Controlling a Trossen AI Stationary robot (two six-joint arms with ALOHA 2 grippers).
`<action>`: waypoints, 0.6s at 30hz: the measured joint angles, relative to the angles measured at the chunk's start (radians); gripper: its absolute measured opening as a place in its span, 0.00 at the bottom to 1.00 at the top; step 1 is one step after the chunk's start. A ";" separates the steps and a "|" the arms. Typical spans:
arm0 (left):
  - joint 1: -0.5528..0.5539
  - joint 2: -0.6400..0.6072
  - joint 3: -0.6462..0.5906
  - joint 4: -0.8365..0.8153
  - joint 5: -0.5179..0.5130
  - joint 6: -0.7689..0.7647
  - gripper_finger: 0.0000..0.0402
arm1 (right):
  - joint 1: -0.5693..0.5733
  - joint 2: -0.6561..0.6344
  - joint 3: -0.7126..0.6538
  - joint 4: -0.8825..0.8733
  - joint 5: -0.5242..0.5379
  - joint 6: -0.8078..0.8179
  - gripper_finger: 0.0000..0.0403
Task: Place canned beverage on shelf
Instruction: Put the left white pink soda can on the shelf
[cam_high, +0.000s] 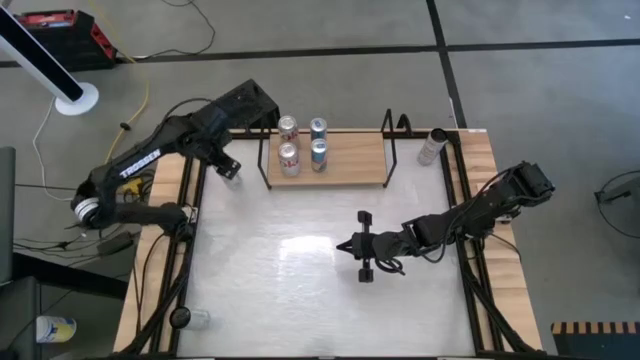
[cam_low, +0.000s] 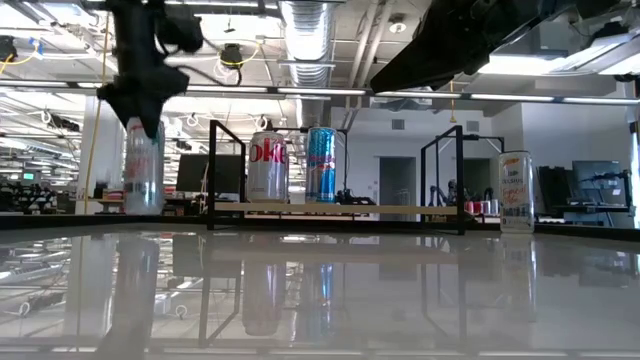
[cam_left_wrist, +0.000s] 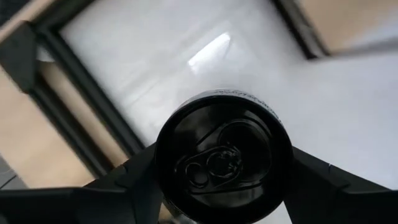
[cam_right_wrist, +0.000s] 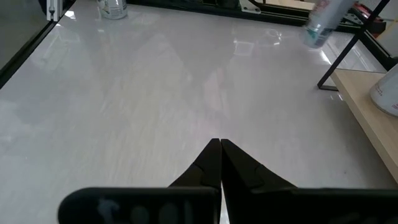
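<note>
My left gripper is just left of the shelf, a light-wood board with black end rails, and is shut on a canned beverage with a black top. In the low view this can hangs below the gripper, its bottom a little above the table. Several cans stand upright on the shelf's left half; the low view shows a silver one and a blue one. My right gripper waits shut over the table's middle, its closed tips above bare tabletop. My left gripper pinches the can's side wall just below its top rim, one finger on each side. The fingers come from above, pointing steeply down. The can stands about upright in the hold, its top toward the wrist, lifted clear of the table.
One more can stands off the shelf at the table's far right corner. A black-topped can sits by the near left edge. Wooden side slats flank the white tabletop. The shelf's right half is bare board.
</note>
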 joint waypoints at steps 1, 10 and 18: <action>-0.041 -0.022 0.000 -0.018 0.002 -0.029 0.59 | 0.000 0.000 0.000 0.000 0.000 0.000 0.06; -0.613 -0.118 0.000 -0.006 -0.082 -0.445 0.59 | 0.000 0.000 0.000 0.000 0.000 0.000 0.06; -0.975 0.053 0.000 0.317 -0.130 -0.570 0.59 | 0.000 0.000 0.000 0.025 0.000 0.000 0.06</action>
